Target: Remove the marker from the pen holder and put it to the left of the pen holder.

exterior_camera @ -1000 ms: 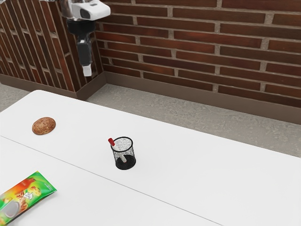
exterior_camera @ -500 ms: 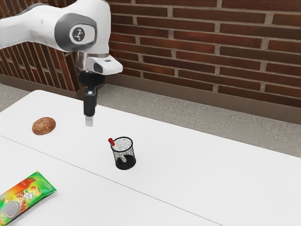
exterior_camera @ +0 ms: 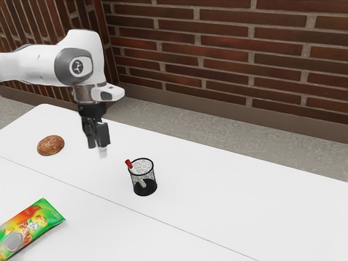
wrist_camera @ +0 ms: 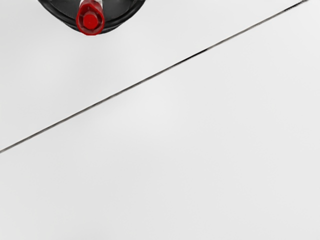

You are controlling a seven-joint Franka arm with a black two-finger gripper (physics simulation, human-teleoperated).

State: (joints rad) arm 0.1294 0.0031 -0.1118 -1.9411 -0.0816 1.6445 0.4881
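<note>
well, the marker point(exterior_camera: 129, 163) is standing aslant in the pen holder point(exterior_camera: 149, 191), its red end poking over the rim, just where it was a second ago. what has changed is the hand point(exterior_camera: 98, 150): it has dropped from high up to just beside the holder and turned, so both fingers now show, apart and with nothing between them. that looks like lining up for a grasp, though it probably needs to shift over the red end first. farther out on the table point(exterior_camera: 217, 196) lie a brown lump point(exterior_camera: 51, 145) and a bright packet point(exterior_camera: 32, 225), both unmoved.
</note>
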